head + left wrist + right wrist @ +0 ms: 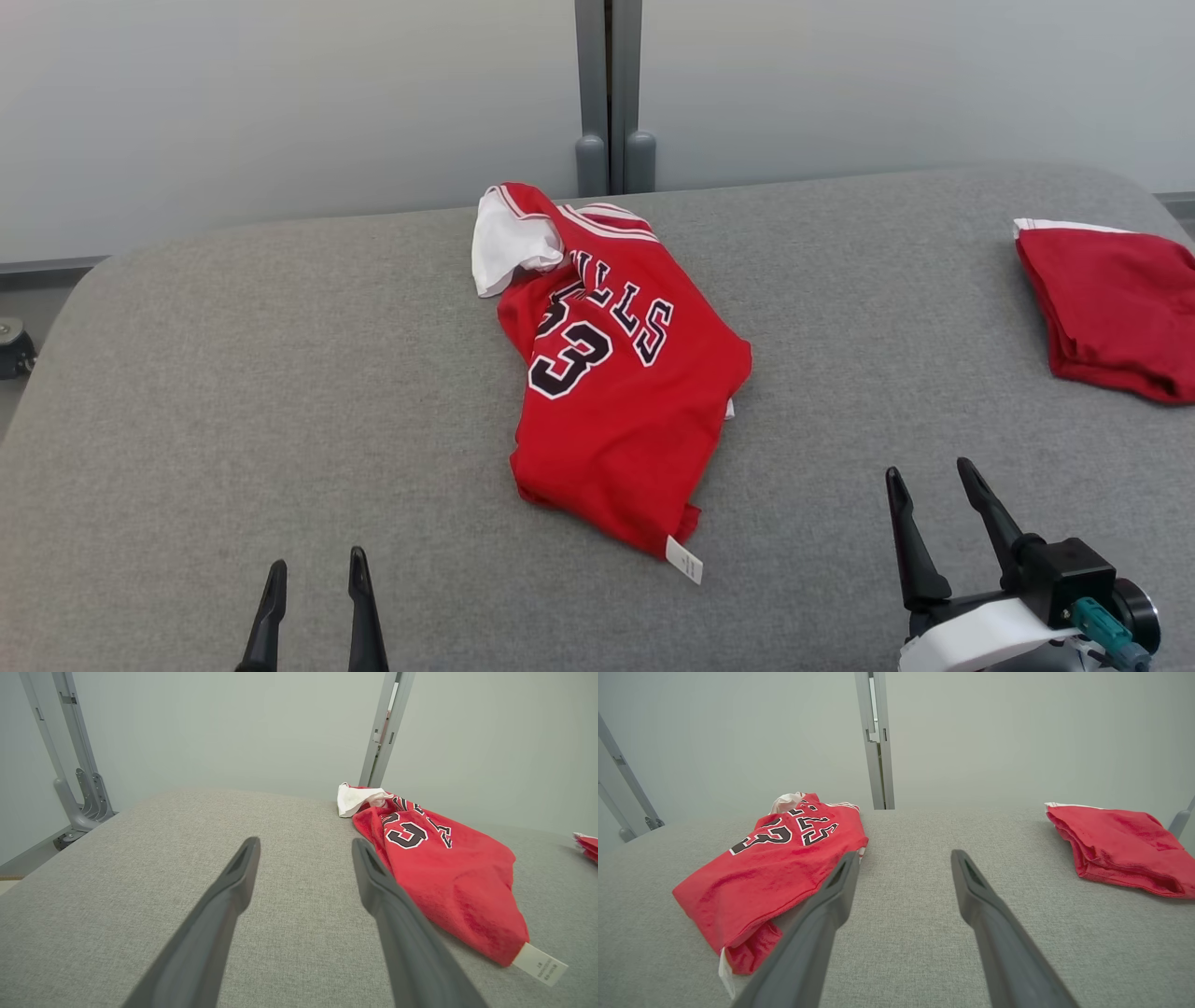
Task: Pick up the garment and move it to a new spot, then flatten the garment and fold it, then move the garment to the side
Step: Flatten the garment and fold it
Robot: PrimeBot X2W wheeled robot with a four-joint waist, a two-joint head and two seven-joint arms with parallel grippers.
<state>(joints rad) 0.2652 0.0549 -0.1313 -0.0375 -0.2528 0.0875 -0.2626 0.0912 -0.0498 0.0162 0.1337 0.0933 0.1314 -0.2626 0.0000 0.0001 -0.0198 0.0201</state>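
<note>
My left fingers [360, 597] are at the near edge of the grey desk [233, 373], spread apart with nothing between them. My right fingers [907, 537] are a bit farther in on the other side, also spread wide and holding nothing. Both pairs are over bare grey desk and touch no clothes.

Between them, a little farther out, lies the red jersey [625, 392]. It is bunched up, not flat. Its small white tag [683, 560] sticks out at the near end, closest to me. Dark letters and a number show on top. At the far end a white part is flipped over, near the desk's back edge.

Off to my right, well apart from the jersey, sits a folded red cloth [1111, 308]. Behind the desk stands a grey post [609, 93] against a pale wall [280, 93].
</note>
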